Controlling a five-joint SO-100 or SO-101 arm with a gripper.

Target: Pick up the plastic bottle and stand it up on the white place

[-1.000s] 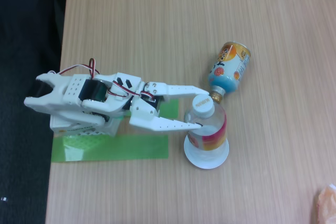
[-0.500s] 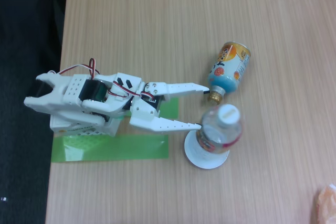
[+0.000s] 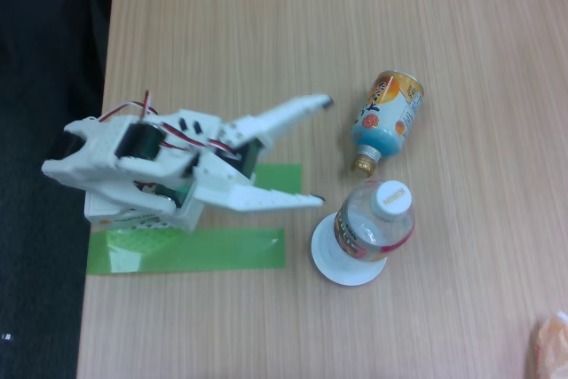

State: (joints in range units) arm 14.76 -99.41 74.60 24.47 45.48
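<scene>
In the fixed view the clear plastic bottle (image 3: 374,224), with its white cap and red and yellow label band, stands on the small round white plate (image 3: 335,265), leaning toward the right of the picture. My white gripper (image 3: 323,150) is to the left of the bottle and apart from it. It is wide open, one finger pointing up-right toward the can and the other reaching along the table toward the plate, with nothing between them.
An orange-and-blue bottle-shaped can (image 3: 387,118) lies on its side just above the bottle. Green tape strips (image 3: 186,250) mark the table beside the arm's base. The table's left edge (image 3: 99,166) drops to dark floor. An orange object (image 3: 552,343) shows at the lower right corner.
My gripper let go of the bottle, opened wide and drew back to the left. The bottle tipped from upright to a lean toward the right while staying on the plate.
</scene>
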